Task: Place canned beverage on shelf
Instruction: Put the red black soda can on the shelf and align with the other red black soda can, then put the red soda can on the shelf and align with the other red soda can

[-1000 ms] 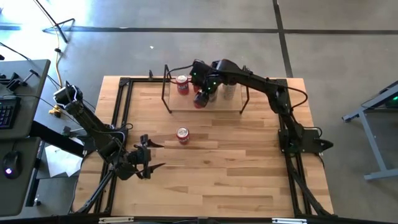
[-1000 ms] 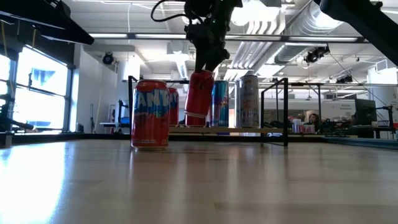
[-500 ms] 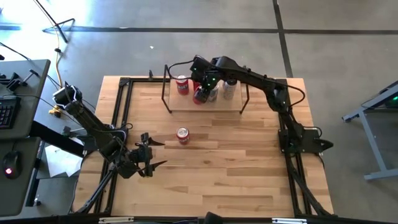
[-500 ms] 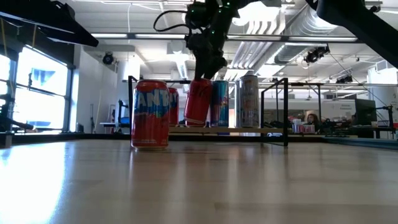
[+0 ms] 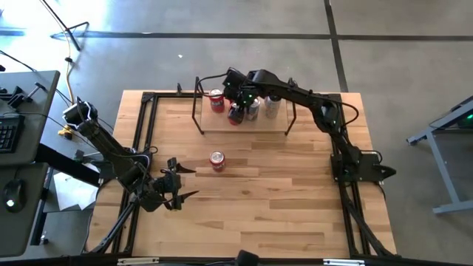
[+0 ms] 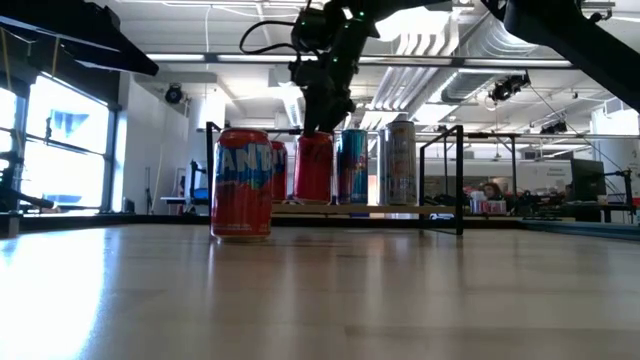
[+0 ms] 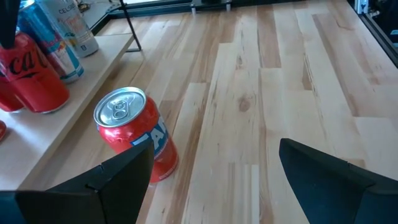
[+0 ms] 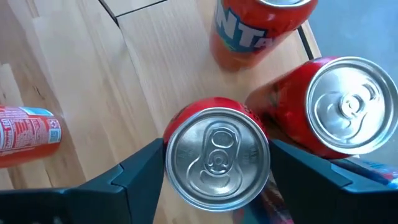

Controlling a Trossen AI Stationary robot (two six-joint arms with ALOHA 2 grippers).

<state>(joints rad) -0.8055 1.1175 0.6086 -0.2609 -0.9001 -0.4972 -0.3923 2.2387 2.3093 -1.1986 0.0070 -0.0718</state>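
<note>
Right wrist view showed the right end effector (image 8: 214, 163) letting go of the red can (image 8: 217, 158), upright directly beneath it, axis vertical, on the shelf (image 5: 222, 123); the left end effector (image 5: 177, 188), spread, waited well apart.

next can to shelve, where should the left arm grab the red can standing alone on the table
Grip the red can around its round side wall, jaws coming level from the left gripper side. It stands upright with bare table all round it.

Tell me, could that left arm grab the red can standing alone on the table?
Probably yes: the left pincer is open, and only bare table lies between it and the can.
</note>
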